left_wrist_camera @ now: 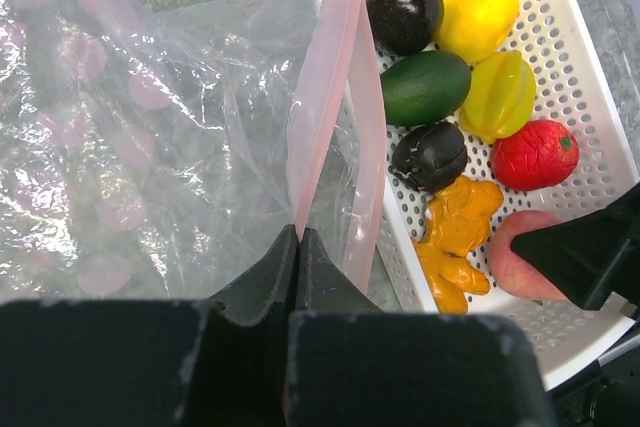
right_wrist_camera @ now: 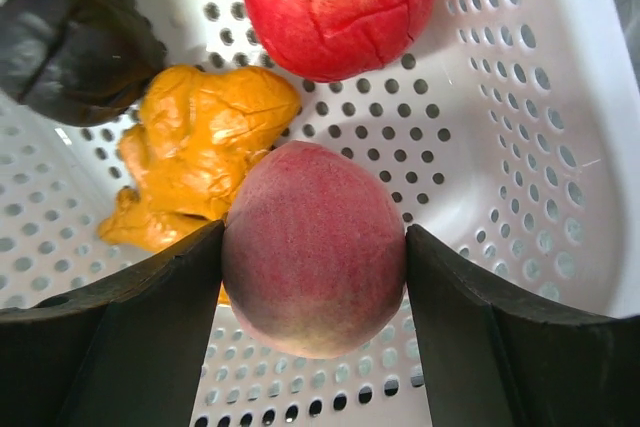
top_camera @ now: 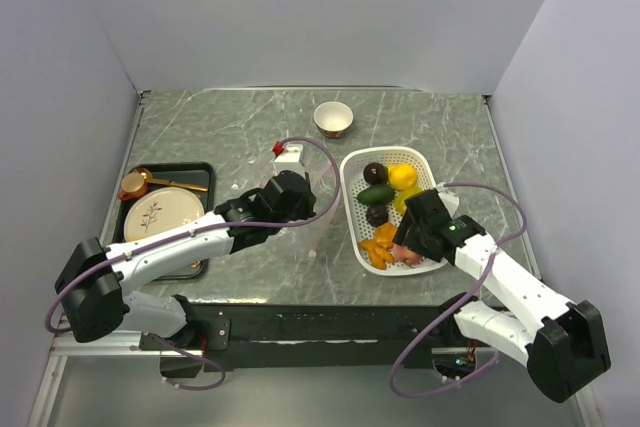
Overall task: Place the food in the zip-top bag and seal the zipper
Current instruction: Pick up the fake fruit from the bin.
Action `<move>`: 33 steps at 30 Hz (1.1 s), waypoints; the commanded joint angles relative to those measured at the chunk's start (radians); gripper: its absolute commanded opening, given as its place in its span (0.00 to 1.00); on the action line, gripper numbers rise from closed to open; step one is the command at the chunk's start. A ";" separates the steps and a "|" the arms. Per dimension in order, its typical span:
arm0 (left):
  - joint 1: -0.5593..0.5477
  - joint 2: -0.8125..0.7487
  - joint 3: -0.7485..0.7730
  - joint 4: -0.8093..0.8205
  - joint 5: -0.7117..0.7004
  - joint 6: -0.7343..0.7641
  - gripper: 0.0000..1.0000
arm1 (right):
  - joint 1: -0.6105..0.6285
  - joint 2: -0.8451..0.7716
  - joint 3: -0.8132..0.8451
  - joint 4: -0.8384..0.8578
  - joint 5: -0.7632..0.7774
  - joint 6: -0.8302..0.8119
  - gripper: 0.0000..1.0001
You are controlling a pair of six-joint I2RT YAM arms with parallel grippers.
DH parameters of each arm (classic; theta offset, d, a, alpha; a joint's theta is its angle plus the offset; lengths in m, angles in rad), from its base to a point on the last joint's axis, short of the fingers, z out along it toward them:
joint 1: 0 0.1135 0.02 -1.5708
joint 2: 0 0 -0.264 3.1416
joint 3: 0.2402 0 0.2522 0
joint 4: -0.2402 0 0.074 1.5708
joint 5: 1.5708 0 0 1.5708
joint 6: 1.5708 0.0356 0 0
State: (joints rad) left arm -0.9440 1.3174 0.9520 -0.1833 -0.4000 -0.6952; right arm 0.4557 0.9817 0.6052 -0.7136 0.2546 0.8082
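Observation:
The clear zip-top bag [left_wrist_camera: 150,127] lies left of the white perforated basket [left_wrist_camera: 397,232], its mouth open towards the basket. My left gripper [left_wrist_camera: 298,232] is shut on one side of the pale pink zipper [left_wrist_camera: 325,97]; in the top view it [top_camera: 290,195] is beside the bag [top_camera: 316,219]. The basket [top_camera: 352,197] holds the food: dark brown, yellow, green, red and orange pieces [left_wrist_camera: 455,237]. My right gripper [right_wrist_camera: 313,247] is shut on a pink peach [right_wrist_camera: 313,277] at the basket's near end, both fingers touching it, with the red piece [right_wrist_camera: 335,2] just beyond. The bag looks empty.
A white bowl [top_camera: 333,119] stands at the back centre. A black tray [top_camera: 200,172] at the left holds a plate and a gold cup. A small white and red part sits on my left wrist. Grey walls close three sides.

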 commanded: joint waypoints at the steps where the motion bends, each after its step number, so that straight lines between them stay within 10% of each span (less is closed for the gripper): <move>1: 0.005 -0.041 -0.008 0.028 -0.005 0.007 0.01 | 0.005 -0.040 0.088 0.011 0.031 -0.014 0.32; 33: 0.007 0.016 -0.016 0.077 0.066 -0.032 0.01 | 0.080 -0.118 0.019 0.637 -0.387 0.008 0.32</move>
State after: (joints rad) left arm -0.9409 1.3212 0.9176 -0.1524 -0.3626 -0.7044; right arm 0.5167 0.8555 0.6273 -0.2234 -0.0990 0.7967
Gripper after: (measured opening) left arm 0.023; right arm 0.746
